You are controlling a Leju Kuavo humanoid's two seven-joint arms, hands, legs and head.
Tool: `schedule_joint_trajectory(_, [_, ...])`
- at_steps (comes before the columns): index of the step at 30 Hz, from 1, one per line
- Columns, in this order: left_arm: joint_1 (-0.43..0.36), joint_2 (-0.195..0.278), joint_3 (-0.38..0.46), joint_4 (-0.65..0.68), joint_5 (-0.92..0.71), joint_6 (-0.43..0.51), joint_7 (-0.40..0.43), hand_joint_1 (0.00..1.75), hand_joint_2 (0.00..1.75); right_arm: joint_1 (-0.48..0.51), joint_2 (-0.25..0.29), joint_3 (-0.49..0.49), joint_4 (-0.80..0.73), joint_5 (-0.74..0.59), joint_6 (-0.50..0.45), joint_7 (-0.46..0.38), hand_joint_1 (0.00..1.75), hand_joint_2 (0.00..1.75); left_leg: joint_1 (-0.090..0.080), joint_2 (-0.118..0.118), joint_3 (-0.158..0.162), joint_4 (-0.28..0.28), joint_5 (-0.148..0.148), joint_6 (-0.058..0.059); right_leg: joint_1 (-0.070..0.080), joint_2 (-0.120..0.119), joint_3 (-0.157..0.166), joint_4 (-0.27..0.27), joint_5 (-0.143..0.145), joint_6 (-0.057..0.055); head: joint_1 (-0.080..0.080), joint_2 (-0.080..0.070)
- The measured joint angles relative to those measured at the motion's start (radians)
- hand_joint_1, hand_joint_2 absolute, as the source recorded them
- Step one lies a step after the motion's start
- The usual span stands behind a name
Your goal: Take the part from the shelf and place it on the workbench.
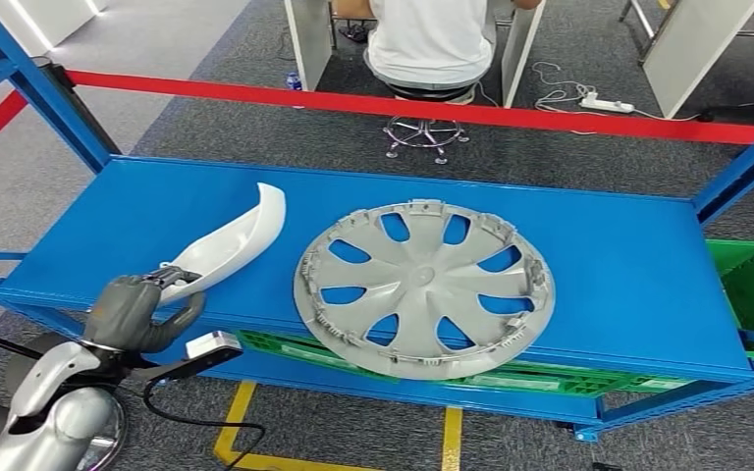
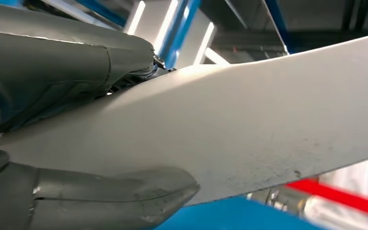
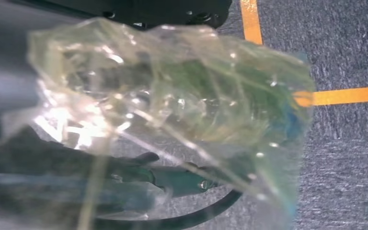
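Nearest the camera, at the lower left of the head view, the silver left arm (image 1: 54,392) is reaching up to the front lip of the blue shelf (image 1: 638,285), and the left hand (image 1: 139,312) is clamping on the near end of the white curved part (image 1: 231,240). The left wrist view is confirming this: the thumb (image 2: 124,194) is pressing one side of the part's pale surface while darker fingers (image 2: 67,57) are bearing on the other. From the hand, the part's long axis is running up and to the right, toward the middle of the frame, its far tip rising off the shelf deck. Just right of it, the grey wheel cover (image 1: 422,287) is lying flat, close beside the part but apart from it, overhanging the shelf's front edge. That neighbour is probably the thing to avoid, so pulling back toward lower left looks the freer way out. The right hand (image 3: 139,187) is hanging over grey carpet behind a crumpled clear film (image 3: 182,100); whether its fingers are apart or together I cannot tell.
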Motion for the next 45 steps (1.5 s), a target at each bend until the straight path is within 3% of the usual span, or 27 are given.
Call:
schedule_joint_trajectory(1, [0.019,-0.007,-0.006,-0.03,-0.008,0.018,-0.007,1.75,1.75,0.001,0.001,-0.003,0.0,-0.001,-0.002,-0.003,0.0,0.0,0.002,0.002,0.006,-0.015,0.012,0.007,0.0,-0.001,-0.002,-0.003,-0.001,0.006,0.001,0.0])
schedule_joint_trajectory(3, [0.051,-0.022,-0.018,-0.081,-0.024,0.053,-0.018,1.75,1.75,0.003,0.001,-0.009,0.0,-0.002,-0.007,-0.009,0.0,0.0,0.01,0.007,0.017,-0.047,0.034,0.016,0.002,-0.001,-0.024,0.036,-0.031,0.01,0.006,0.0])
schedule_joint_trajectory(5, [0.084,-0.034,-0.03,-0.117,-0.036,0.079,-0.025,1.75,1.75,0.006,0.0,-0.014,0.0,-0.002,-0.01,-0.013,0.0,0.0,0.011,0.011,0.017,-0.052,0.039,0.018,-0.002,-0.002,-0.079,0.154,-0.084,0.017,0.01,0.0])
schedule_joint_trajectory(7, [0.115,-0.043,-0.042,-0.144,-0.043,0.094,-0.03,1.75,1.75,0.013,0.0,-0.017,0.0,-0.003,-0.012,-0.016,0.0,0.0,0.013,0.013,0.016,-0.049,0.037,0.015,-0.01,-0.004,-0.118,0.239,-0.099,0.026,0.011,0.0])
schedule_joint_trajectory(8, [0.126,-0.047,-0.046,-0.154,-0.045,0.097,-0.032,1.75,1.75,0.016,0.0,-0.019,0.0,-0.003,-0.012,-0.017,0.0,0.0,0.015,0.012,0.016,-0.045,0.034,0.012,-0.014,-0.005,-0.113,0.228,-0.08,0.031,0.011,0.0])
schedule_joint_trajectory(10, [0.141,-0.053,-0.053,-0.17,-0.046,0.101,-0.034,1.75,1.75,0.018,0.0,-0.022,0.0,-0.004,-0.014,-0.018,0.0,0.0,0.023,0.009,0.015,-0.029,0.023,-0.004,-0.021,-0.007,-0.06,0.122,-0.022,0.041,0.012,0.0])
schedule_joint_trajectory(11, [0.145,-0.055,-0.054,-0.177,-0.046,0.103,-0.034,1.75,1.75,0.017,0.001,-0.023,0.0,-0.004,-0.014,-0.019,0.0,0.0,0.025,0.007,0.01,-0.015,0.014,-0.015,-0.022,-0.005,-0.031,0.068,-0.007,0.044,0.014,0.0])
schedule_joint_trajectory(13, [0.15,-0.057,-0.057,-0.19,-0.047,0.106,-0.035,1.75,1.75,0.015,0.003,-0.026,0.001,-0.005,-0.014,-0.02,0.0,0.0,0.025,0.005,-0.004,0.009,0.004,-0.032,-0.02,0.001,-0.008,0.028,-0.011,0.034,0.015,0.0])
schedule_joint_trajectory(16, [0.159,-0.059,-0.06,-0.206,-0.049,0.115,-0.037,1.75,1.75,0.017,0.004,-0.03,0.001,-0.012,-0.009,-0.024,0.0,0.0,0.025,0.004,-0.017,0.021,0.0,-0.045,-0.018,0.001,-0.017,0.036,-0.009,0.009,0.009,0.0])
schedule_joint_trajectory(17, [0.164,-0.06,-0.061,-0.212,-0.049,0.121,-0.039,1.75,1.75,0.017,0.004,-0.033,0.001,-0.017,-0.003,-0.027,0.0,0.0,0.026,0.005,-0.024,0.035,-0.015,-0.048,-0.018,-0.001,-0.022,0.036,-0.006,0.002,0.008,0.0])
schedule_joint_trajectory(19, [0.175,-0.061,-0.063,-0.224,-0.049,0.136,-0.044,1.75,1.75,0.016,0.004,-0.043,0.001,-0.031,0.011,-0.032,0.0,0.0,0.027,0.007,-0.06,0.122,-0.081,-0.055,-0.018,-0.004,-0.033,0.035,0.001,-0.013,0.006,0.0])
schedule_joint_trajectory(21, [0.19,-0.061,-0.065,-0.233,-0.049,0.152,-0.049,1.75,1.75,0.017,0.004,-0.054,0.001,-0.042,0.024,-0.035,0.0,0.0,0.026,0.007,-0.113,0.251,-0.149,-0.056,-0.014,-0.008,-0.047,0.035,0.01,-0.022,0.006,0.0])
schedule_joint_trajectory(22, [0.198,-0.062,-0.066,-0.236,-0.049,0.159,-0.051,1.75,1.75,0.018,0.004,-0.059,0.001,-0.046,0.026,-0.035,0.0,0.0,0.026,0.007,-0.126,0.288,-0.161,-0.054,-0.011,-0.009,-0.054,0.035,0.015,-0.025,0.005,0.0])
schedule_joint_trajectory(23, [0.207,-0.062,-0.067,-0.239,-0.049,0.166,-0.052,1.75,1.75,0.019,0.004,-0.064,0.001,-0.049,0.026,-0.034,0.0,0.0,0.025,0.007,-0.122,0.29,-0.154,-0.05,-0.008,-0.011,-0.061,0.035,0.021,-0.026,0.006,0.0])
schedule_joint_trajectory(24, [0.214,-0.062,-0.068,-0.242,-0.049,0.172,-0.053,1.75,1.75,0.019,0.004,-0.069,0.001,-0.05,0.024,-0.032,0.0,0.0,0.022,0.007,-0.097,0.251,-0.129,-0.042,-0.005,-0.011,-0.068,0.035,0.027,-0.026,0.006,0.0])
schedule_joint_trajectory(27, [0.225,-0.065,-0.07,-0.259,-0.05,0.188,-0.054,1.75,1.75,0.019,0.006,-0.078,0.001,-0.047,-0.001,-0.031,0.0,0.0,0.006,0.014,0.014,0.048,-0.051,-0.007,0.0,-0.013,-0.082,0.033,0.05,-0.023,0.007,0.0])
schedule_joint_trajectory(28, [0.227,-0.067,-0.071,-0.265,-0.051,0.195,-0.054,1.75,1.75,0.019,0.008,-0.08,0.001,-0.044,-0.012,-0.03,0.0,0.0,0.0,0.017,0.031,0.013,-0.041,0.0,-0.001,-0.014,-0.084,0.031,0.058,-0.019,0.007,0.0])
schedule_joint_trajectory(31, [0.239,-0.069,-0.075,-0.274,-0.052,0.211,-0.055,1.75,1.75,0.02,0.009,-0.085,0.001,-0.038,-0.027,-0.023,0.0,0.0,-0.005,0.021,0.023,-0.008,-0.012,0.002,-0.006,-0.018,-0.085,0.016,0.084,0.0,0.006,0.0])
schedule_joint_trajectory(32, [0.242,-0.069,-0.076,-0.275,-0.052,0.213,-0.055,1.75,1.75,0.02,0.009,-0.086,0.001,-0.037,-0.027,-0.022,0.0,0.0,-0.003,0.022,0.015,-0.015,0.004,0.006,-0.006,-0.017,-0.09,0.018,0.074,0.005,0.007,0.0])
schedule_joint_trajectory(33, [0.244,-0.071,-0.078,-0.276,-0.052,0.215,-0.055,1.75,1.75,0.021,0.009,-0.087,0.001,-0.036,-0.027,-0.021,0.0,0.0,0.0,0.024,0.004,-0.022,0.02,0.01,-0.005,-0.015,-0.1,0.035,0.045,0.008,0.008,0.0])
schedule_joint_trajectory(36, [0.251,-0.075,-0.083,-0.277,-0.053,0.217,-0.056,1.75,1.75,0.022,0.009,-0.088,0.001,-0.035,-0.027,-0.019,0.0,0.0,0.002,0.027,-0.04,-0.026,0.059,0.015,-0.004,-0.012,-0.135,0.19,-0.097,0.017,0.011,0.0])
schedule_joint_trajectory(37, [0.254,-0.076,-0.085,-0.277,-0.053,0.217,-0.056,1.75,1.75,0.022,0.009,-0.088,0.001,-0.035,-0.027,-0.019,0.0,0.0,0.001,0.03,-0.055,-0.023,0.069,0.015,-0.004,-0.012,-0.137,0.241,-0.116,0.02,0.011,0.0])
schedule_joint_trajectory(38, [0.255,-0.077,-0.088,-0.277,-0.053,0.217,-0.056,1.75,1.75,0.022,0.009,-0.088,0.001,-0.035,-0.027,-0.019,0.0,0.0,0.001,0.033,-0.071,-0.02,0.079,0.014,-0.004,-0.013,-0.126,0.266,-0.111,0.023,0.012,0.0])
schedule_joint_trajectory(39, [0.256,-0.077,-0.09,-0.277,-0.053,0.218,-0.056,1.75,1.75,0.023,0.008,-0.088,0.001,-0.035,-0.026,-0.02,0.0,0.0,0.001,0.036,-0.085,-0.016,0.087,0.012,-0.005,-0.014,-0.098,0.256,-0.089,0.024,0.012,0.0])
schedule_joint_trajectory(41, [0.258,-0.078,-0.093,-0.277,-0.053,0.222,-0.056,1.75,1.75,0.021,0.008,-0.089,0.001,-0.033,-0.025,-0.022,0.0,0.0,0.002,0.044,-0.11,-0.004,0.099,0.006,-0.006,-0.027,0.0,0.141,-0.052,0.028,0.012,0.0])
schedule_joint_trajectory(43, [0.26,-0.078,-0.094,-0.279,-0.054,0.229,-0.056,1.75,1.75,0.016,0.008,-0.089,0.0,-0.03,-0.025,-0.026,0.0,0.0,-0.001,0.053,-0.124,0.011,0.107,-0.003,-0.003,-0.044,0.088,0.012,-0.065,0.025,0.012,0.0])
schedule_joint_trajectory(45, [0.261,-0.078,-0.096,-0.281,-0.056,0.234,-0.056,1.75,1.75,0.015,0.008,-0.089,0.0,-0.029,-0.025,-0.03,0.0,0.0,-0.003,0.062,-0.128,0.018,0.116,-0.013,0.001,-0.044,0.105,-0.03,-0.08,0.012,0.01,0.0])
